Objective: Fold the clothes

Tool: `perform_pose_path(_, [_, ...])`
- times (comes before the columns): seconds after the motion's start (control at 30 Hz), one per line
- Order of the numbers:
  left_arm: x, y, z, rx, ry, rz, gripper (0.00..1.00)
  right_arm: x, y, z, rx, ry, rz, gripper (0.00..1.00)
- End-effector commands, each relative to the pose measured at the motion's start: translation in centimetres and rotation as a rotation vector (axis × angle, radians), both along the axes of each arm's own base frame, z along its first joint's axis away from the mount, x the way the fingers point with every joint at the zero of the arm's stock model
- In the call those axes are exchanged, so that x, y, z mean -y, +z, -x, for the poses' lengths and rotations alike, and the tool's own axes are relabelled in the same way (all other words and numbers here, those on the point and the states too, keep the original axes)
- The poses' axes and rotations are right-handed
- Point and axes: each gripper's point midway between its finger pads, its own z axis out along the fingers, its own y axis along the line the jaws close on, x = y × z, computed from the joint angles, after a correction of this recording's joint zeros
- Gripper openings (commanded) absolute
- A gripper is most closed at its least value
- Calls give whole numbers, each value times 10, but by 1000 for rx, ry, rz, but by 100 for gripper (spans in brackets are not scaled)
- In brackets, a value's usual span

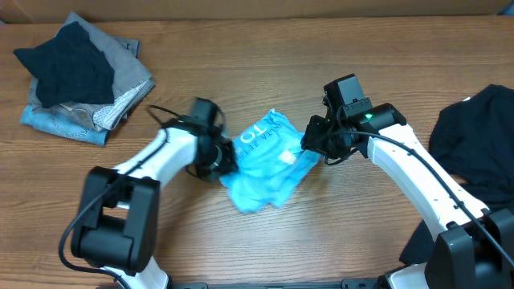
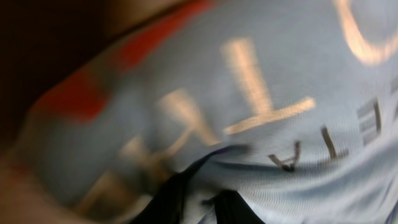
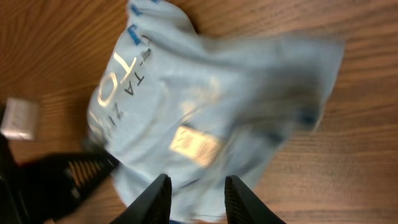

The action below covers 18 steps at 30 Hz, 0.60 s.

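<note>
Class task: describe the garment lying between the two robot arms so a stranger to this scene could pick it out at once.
On the wooden table, look mid-table between the left arm and right arm. There lies a crumpled T-shirt. Unlike the dark pile and black garment at the edges, it is sky-blue with white lettering.

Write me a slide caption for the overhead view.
Left gripper and right gripper flank a crumpled blue shirt on the table; clothes pile far left, black shirt right.

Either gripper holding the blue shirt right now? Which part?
Right gripper: jaws apart over blue shirt, nothing held. Left gripper: at the shirt's edge, grip can't be told.
</note>
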Motion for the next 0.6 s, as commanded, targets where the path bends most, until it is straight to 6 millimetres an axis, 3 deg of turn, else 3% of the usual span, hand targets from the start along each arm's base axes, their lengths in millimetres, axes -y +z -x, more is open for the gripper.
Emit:
perform_pose_path(0.0, [-70, -7, -45, 99, 196, -155, 21, -2, 12, -9, 85, 82, 10, 33])
perform_pose_path(0.17, [-73, 35, -94, 275, 110, -28, 31, -9, 17, -21, 175, 162, 7, 33])
perform_pose_path(0.27, [-67, 63, -102, 295, 48, 5, 38, -21, 18, -31, 228, 179, -22, 33])
perform_pose_path(0.4, [-65, 86, -92, 249, -19, -7, 43, -57, 11, -35, 256, 263, -110, 32])
perform_pose_path(0.57, [-93, 81, -59, 85, 11, -130, 63, -88, -21, -25, 190, 347, -156, 34])
